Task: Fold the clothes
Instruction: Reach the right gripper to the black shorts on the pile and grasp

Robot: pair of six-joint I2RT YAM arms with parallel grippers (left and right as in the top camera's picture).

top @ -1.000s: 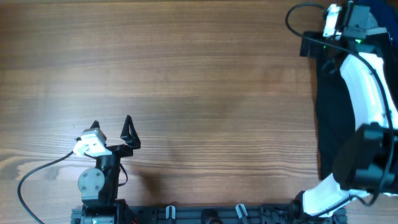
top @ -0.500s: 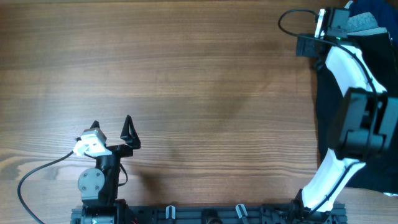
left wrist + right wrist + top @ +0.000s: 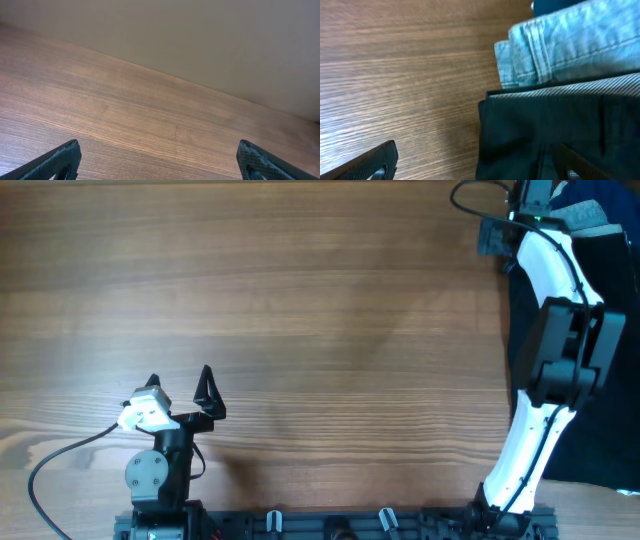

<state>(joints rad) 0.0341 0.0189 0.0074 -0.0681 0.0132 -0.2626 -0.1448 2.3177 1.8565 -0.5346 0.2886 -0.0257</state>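
The clothes lie at the table's right edge. A black pair of shorts point(image 3: 612, 330) with a thin white edge strip point(image 3: 570, 89) lies there, with light-blue denim shorts point(image 3: 570, 47) just beyond it. My right arm point(image 3: 548, 255) stretches to the far right corner. Its gripper point(image 3: 475, 167) is open above the left edge of the black shorts: one finger is over bare wood, the other over black fabric, and it holds nothing. My left gripper point(image 3: 180, 383) stands open near the front left, with only bare wood between its fingers point(image 3: 62, 159).
The wooden table point(image 3: 300, 300) spreads between the two arms. A dark blue cloth point(image 3: 615, 192) shows at the far right corner past the denim. The arm bases and a rail point(image 3: 330, 525) line the front edge.
My right arm has reached farther toward the far edge, and its wrist has moved down over the top end of the clothes. The left arm has not moved.
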